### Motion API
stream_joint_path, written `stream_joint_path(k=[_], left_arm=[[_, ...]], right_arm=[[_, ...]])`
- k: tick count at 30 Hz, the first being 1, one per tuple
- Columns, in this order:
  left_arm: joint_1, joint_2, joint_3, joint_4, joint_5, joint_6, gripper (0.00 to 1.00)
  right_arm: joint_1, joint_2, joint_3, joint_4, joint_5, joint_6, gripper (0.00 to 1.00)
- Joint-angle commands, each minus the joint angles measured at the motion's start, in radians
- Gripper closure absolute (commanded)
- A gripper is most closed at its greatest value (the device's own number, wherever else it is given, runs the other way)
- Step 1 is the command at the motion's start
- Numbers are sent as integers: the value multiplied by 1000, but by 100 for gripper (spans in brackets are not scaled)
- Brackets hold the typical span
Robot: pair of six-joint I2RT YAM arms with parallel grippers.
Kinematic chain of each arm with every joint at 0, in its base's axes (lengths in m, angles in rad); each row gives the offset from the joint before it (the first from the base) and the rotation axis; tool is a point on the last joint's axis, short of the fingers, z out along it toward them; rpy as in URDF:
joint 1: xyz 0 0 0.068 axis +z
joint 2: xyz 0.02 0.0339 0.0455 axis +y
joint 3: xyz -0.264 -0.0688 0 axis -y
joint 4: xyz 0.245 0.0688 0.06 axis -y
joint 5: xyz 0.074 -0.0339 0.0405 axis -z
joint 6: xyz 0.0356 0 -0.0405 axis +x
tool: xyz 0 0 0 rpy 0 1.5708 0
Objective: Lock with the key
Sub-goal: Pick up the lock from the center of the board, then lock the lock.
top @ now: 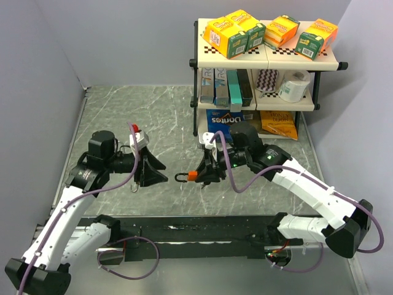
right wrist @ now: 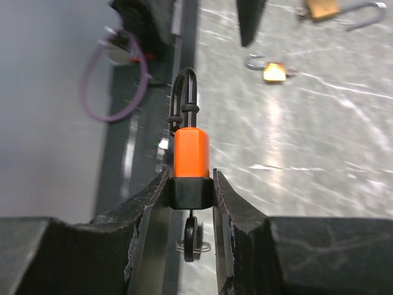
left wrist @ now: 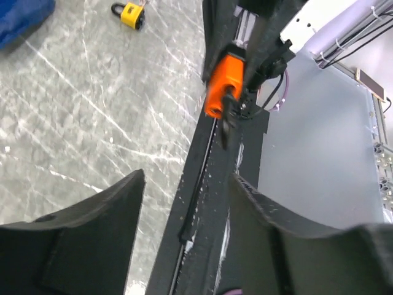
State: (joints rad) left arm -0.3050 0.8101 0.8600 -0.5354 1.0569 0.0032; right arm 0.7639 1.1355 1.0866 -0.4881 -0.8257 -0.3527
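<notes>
Held off the grey marbled tabletop (top: 123,110): orange-bodied padlock (right wrist: 191,150) with black steel shackle, clenched at its base between the fingers of the right gripper (top: 206,173). Small black key (right wrist: 190,236) on a wire ring at the end opposite the shackle. Just beside, facing the shackle, left gripper (top: 156,172), jaws spread, grasping nothing. Well apart on the table, small yellow padlock (left wrist: 131,14).

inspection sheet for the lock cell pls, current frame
Surface: grey marbled table, white streaks.
Job's things: orange padlock clamped in right gripper; key in its underside.
Clutter: yellow padlock, brass padlock and second brass padlock lying on the table.
Grippers: right shut on the orange padlock; left gripper open, empty, facing it.
Cables: purple cable looped along each arm.
Surroundings: shelf far right with boxes and toilet roll; grey walls.
</notes>
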Motion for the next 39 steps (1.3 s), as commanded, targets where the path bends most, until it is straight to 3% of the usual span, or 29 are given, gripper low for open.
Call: stream_joint_path(k=[1,9,16,21,23,26,39], left_arm=[[-38,6,11,135,-9,-28,42],[-169,-8,14,147,-12,3,54],[-209,9,17,121,-20,3,57],[-240,23,17,153,-55,-2,71],[-249,27,17,161,-55,-39,85],[-263,31,13,173,-60,-52,97],[-325,44,-27,302,-129,-190,99]], right_arm=[[-6,6,65,54,-148,118,100],[-9,15,67,60,-151,129,100],[-8,21,67,55,-153,126,100],[-8,24,72,56,-167,132,100],[-8,23,72,59,-171,135,100],[-9,23,72,60,-178,136,100],[-6,49,84,137,-217,218,100]])
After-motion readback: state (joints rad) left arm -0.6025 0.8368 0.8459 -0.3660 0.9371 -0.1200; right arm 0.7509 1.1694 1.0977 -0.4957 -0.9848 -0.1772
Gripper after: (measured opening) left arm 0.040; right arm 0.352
